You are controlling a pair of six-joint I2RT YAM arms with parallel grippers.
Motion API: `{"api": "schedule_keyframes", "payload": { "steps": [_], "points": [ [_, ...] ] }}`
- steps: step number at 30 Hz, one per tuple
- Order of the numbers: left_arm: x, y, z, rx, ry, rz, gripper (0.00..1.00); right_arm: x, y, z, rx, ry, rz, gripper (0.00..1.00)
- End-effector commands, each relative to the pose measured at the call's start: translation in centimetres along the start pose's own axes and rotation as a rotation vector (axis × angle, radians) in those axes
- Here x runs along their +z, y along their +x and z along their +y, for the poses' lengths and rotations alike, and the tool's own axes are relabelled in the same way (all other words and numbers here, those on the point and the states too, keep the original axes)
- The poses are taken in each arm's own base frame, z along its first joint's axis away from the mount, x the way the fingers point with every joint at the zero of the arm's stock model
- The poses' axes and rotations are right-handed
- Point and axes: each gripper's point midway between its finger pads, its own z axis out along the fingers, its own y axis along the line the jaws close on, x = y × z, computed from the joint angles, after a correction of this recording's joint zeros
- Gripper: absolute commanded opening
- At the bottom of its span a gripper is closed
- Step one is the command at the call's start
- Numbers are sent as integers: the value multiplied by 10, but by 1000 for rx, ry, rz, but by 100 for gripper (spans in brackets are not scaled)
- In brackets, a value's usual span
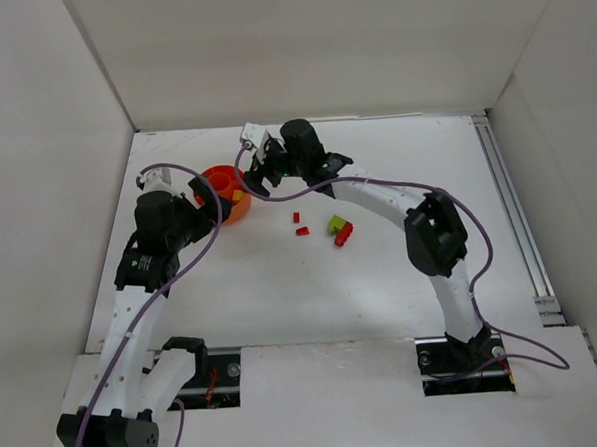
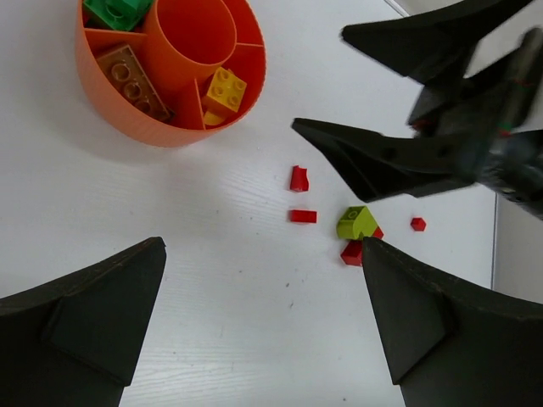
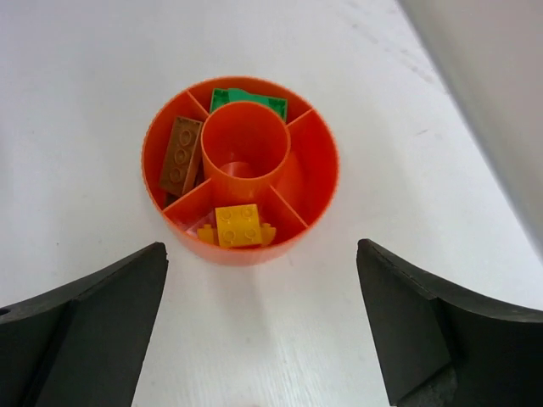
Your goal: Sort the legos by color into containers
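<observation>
The orange divided bowl [image 1: 236, 213] stands at the back left. In the right wrist view the bowl [image 3: 322, 182] holds a yellow brick [image 3: 237, 225], a brown brick [image 3: 181, 155] and a green brick [image 3: 248, 99], each in its own compartment. On the table lie a lime brick [image 1: 336, 224], a red brick [image 1: 344, 234] and three tiny red pieces [image 1: 300, 224]. My right gripper [image 3: 261, 248] is open and empty, above the table just short of the bowl. My left gripper [image 2: 263, 246] is open and empty, near the bowl [image 2: 170, 136]. The lime brick [image 2: 356, 222] lies well to its right.
White walls enclose the table on three sides. A metal rail [image 1: 513, 212] runs along the right edge. In the left wrist view the right gripper's fingers [image 2: 382, 157] hang over the loose red pieces [image 2: 299, 178]. The right arm [image 1: 377, 199] arches over the loose bricks.
</observation>
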Motion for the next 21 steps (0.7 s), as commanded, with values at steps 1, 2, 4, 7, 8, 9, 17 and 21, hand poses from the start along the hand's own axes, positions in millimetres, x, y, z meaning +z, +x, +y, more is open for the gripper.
{"api": "schedule_keyframes", "payload": {
  "steps": [1, 2, 4, 7, 8, 9, 17, 21],
  "points": [
    [-5, -11, -20, 34, 91, -24, 100, -42, -49, -20, 2, 104, -114, 99],
    [-3, -9, -20, 34, 97, -17, 100, -59, -57, -26, 46, 144, -129, 99],
    [-2, -6, -25, 48, 129, -1, 100, -77, -37, -33, 119, 226, -88, 99],
    [4, 4, -30, 50, 178, 42, 100, -116, 10, -28, 284, 335, 0, 99],
    [7, 4, -34, 53, 201, 41, 100, -126, 48, -12, 331, 329, 71, 99],
    [11, 8, -34, 53, 211, 56, 100, -148, 40, -12, 349, 365, 47, 99],
    [38, 46, -45, 57, 261, 189, 100, -224, 148, 25, 597, 604, 350, 99],
    [49, 60, -52, 65, 276, 232, 100, -239, 182, 40, 823, 739, 458, 99]
  ]
}}
